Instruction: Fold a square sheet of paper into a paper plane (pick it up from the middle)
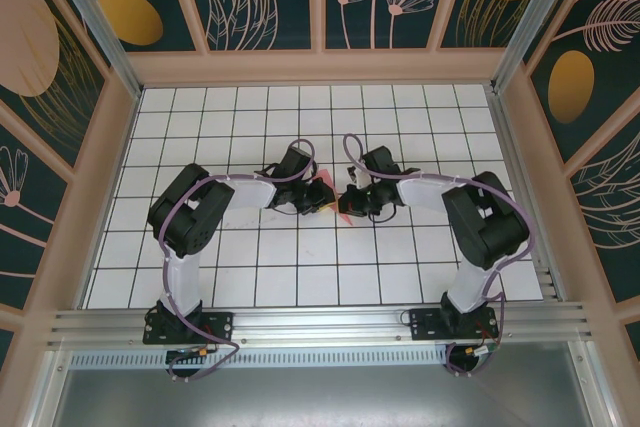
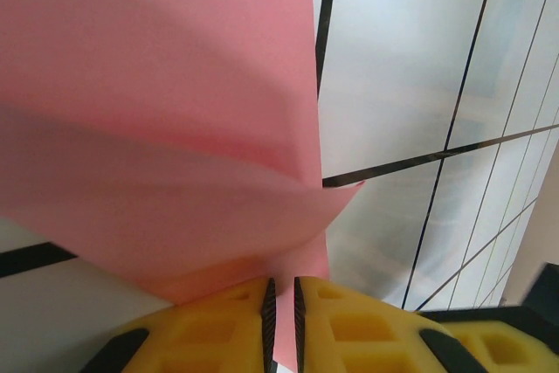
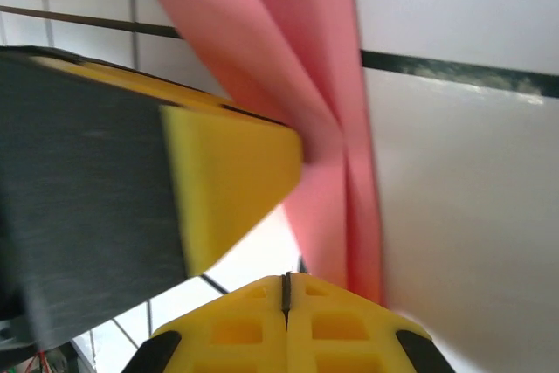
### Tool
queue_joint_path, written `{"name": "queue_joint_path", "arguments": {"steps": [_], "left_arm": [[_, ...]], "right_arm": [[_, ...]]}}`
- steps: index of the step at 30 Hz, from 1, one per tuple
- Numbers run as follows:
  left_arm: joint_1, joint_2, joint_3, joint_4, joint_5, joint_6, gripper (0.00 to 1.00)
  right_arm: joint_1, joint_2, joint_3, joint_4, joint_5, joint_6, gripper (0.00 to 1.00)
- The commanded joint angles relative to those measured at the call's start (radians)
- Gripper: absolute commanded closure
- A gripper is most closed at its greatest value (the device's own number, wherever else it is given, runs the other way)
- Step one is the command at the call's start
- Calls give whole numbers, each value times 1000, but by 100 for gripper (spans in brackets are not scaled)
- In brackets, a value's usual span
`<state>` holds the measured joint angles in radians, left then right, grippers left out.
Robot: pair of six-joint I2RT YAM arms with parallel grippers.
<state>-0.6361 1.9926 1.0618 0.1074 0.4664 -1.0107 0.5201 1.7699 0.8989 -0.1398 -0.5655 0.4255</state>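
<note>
The bench (image 1: 250, 277) is a white top ruled with a black grid. At the frame's centre the folded pink paper (image 1: 345, 211) sits over it; whether it touches the tiles cannot be told.

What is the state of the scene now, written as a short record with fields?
Sheet: salmon-pink paper, creased, between both end effectors
Left end effector: partly open, at the sheet
Right end effector: shut, next to the sheet; whether it grips the sheet is unclear
Place: middle of the gridded table
</note>
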Motion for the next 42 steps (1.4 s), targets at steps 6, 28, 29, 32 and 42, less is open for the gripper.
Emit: {"name": "queue_joint_path", "arguments": {"steps": [6,28,29,32,42], "left_arm": [[16,35,39,-60,-88,118,77],[28,17,77,-42,-152,325,67],[29,18,74,-41,-153,325,67],[33,26,69,-38,-159,331,67],[69,70,87,-71,-196,390,67]], "right_arm": [[-37,28,-74,7,34,-11,100],[-60,53,-105,-7,19,-21,100],[-60,53,-105,-7,19,-21,100],[-60,51,-108,-14,19,-22,100],[-59,45,-132,-51,28,-45,100]]}}
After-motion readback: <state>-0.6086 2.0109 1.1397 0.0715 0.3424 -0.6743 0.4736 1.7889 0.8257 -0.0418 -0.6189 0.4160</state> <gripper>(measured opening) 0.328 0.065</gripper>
